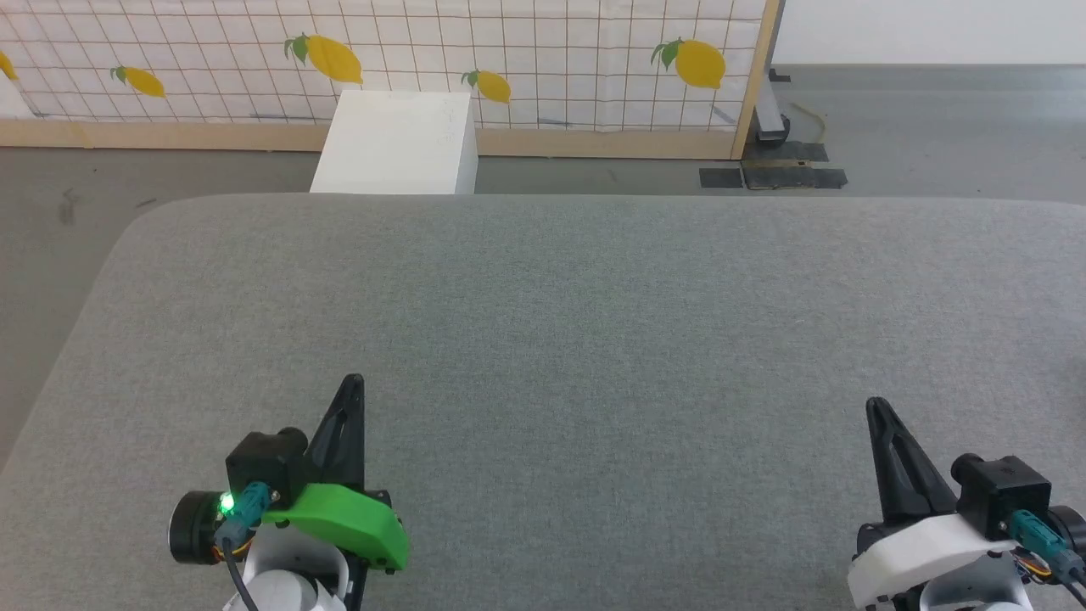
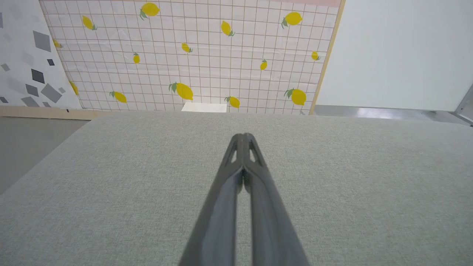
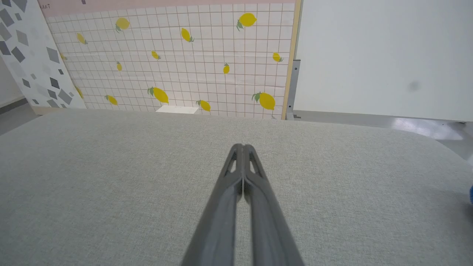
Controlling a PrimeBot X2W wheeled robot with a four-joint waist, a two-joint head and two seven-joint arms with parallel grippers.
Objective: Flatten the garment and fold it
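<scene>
Left claw (image 1: 354, 387): fully closed, two dark fingers pressed together to a single point, nothing between them. Poised over bare grey cloth, tip pointing ahead. Seen likewise along its own length in the left wrist view (image 2: 244, 137), fingertips meeting.

Right claw (image 1: 875, 406): fully closed, fingers meeting at the tips, nothing held. Level with the left claw and well apart from it, pointing the same way. Confirmed in the right wrist view (image 3: 242, 147).

Garment (image 3: 471, 195): small bright blue sliver, well off to the right of the right claw, near the table's right end. Cut by the picture edge; shape and lie not to be told. Touched by neither claw.

Table (image 1: 594, 297): grey woven cloth cover, rounded corner ahead and to the left of the left claw. Spread beneath, between and ahead of both claws.

Green wrist cover (image 1: 349, 523): directly behind the left claw, with a lit green lamp (image 1: 226, 502) at its left.

White wrist cover (image 1: 918, 543): directly behind the right claw.

White box (image 1: 395, 144): beyond the table's far edge, roughly straight ahead of the left claw, standing on the grey floor (image 1: 933, 127).

Lemon-print panel (image 1: 526, 51): white grid with yellow lemons, wooden frame, upright behind the white box, far ahead of both claws.

Grey-diamond panel (image 2: 26, 55): left of the lemon-print panel, far ahead and left of the left claw.

Black floor plates (image 1: 772, 176): at the foot of the panel's right post, ahead of the right claw and slightly to its left.
</scene>
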